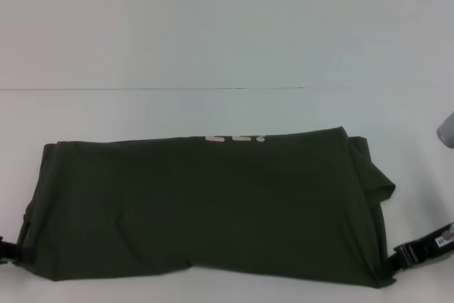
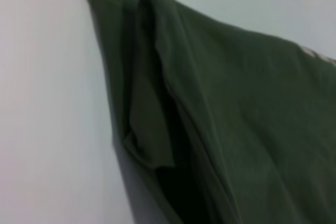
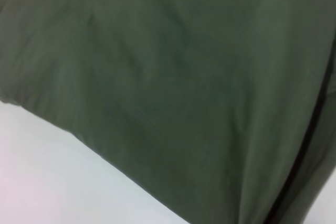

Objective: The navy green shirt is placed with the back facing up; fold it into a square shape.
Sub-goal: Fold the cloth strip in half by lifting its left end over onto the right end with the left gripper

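— Jaws: can you see them?
— No, you cannot tell; left gripper (image 1: 8, 252) and right gripper (image 1: 418, 250) sit at the near corners of the navy green shirt (image 1: 206, 207), lying wide across the table (image 1: 213, 33).
— Handling?
— Soft, light, probably slippery; take both near corners.

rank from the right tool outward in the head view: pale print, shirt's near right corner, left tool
From the right tool:
1. Near right corner of the shirt, beside it.
2. Pale print, at the far edge, middle.
3. Left tool, at the opposite end.
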Controlling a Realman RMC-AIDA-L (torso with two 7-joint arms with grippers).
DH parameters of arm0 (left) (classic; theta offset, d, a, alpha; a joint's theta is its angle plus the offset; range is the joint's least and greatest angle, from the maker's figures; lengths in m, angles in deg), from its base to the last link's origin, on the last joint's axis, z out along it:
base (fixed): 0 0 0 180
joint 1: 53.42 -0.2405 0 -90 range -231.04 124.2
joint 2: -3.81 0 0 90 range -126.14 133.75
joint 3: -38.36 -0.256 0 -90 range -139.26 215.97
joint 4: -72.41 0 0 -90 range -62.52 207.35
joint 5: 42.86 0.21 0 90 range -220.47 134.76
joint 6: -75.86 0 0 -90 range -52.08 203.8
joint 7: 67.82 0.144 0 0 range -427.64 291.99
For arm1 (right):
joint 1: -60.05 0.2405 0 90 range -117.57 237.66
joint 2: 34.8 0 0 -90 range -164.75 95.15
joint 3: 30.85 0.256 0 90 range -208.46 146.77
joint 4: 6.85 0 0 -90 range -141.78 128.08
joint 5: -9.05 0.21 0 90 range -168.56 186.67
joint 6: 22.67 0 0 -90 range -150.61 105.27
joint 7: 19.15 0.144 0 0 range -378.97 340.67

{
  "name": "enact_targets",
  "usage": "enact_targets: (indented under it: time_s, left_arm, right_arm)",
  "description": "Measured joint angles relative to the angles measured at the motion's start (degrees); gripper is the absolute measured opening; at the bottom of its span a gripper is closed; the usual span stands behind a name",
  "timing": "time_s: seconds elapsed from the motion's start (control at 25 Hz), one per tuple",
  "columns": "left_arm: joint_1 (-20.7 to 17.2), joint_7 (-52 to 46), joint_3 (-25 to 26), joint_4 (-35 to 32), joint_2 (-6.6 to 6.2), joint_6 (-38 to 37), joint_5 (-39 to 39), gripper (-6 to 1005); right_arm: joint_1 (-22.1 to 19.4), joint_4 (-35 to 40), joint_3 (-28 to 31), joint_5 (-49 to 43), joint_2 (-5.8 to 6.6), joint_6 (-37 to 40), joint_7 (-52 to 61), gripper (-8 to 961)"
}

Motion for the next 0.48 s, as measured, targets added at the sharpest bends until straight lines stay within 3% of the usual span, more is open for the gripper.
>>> enact_targets:
  time_s: [0.48]
  left_arm:
    - [0.41,-0.42,2.06,-1.31,-0.8,-7.57,3.98,38]
  right_arm:
    - [-1.88,0.06,-0.94,-0.39,-0.09,6.08,-4.25,35]
